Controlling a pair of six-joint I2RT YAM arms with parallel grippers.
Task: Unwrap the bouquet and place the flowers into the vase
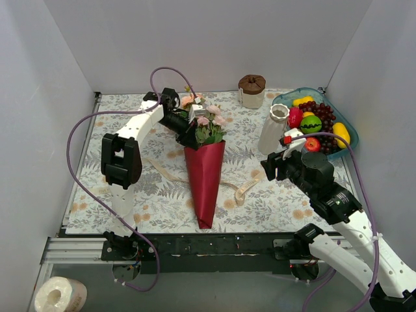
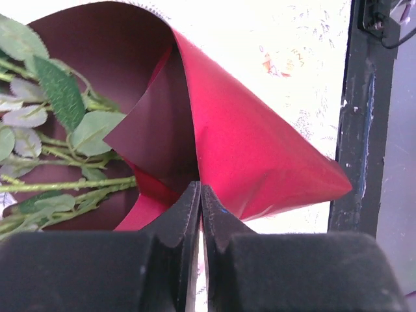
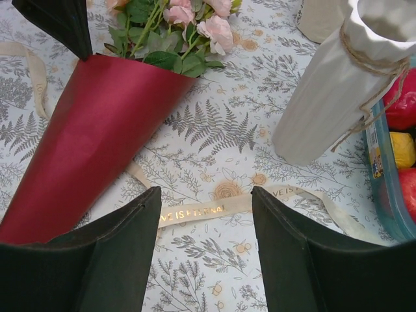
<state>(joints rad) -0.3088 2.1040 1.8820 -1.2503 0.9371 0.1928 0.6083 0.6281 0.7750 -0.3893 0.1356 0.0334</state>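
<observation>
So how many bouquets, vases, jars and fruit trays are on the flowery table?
bouquet: 1
vase: 1
jar: 1
fruit tray: 1
Total: 4

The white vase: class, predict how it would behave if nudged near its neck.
The vase is tall and slim on a narrow base, so it would probably tip rather than slide. Its ribbed wall looks rigid, so it would likely hold its shape and offer decent grip.
</observation>
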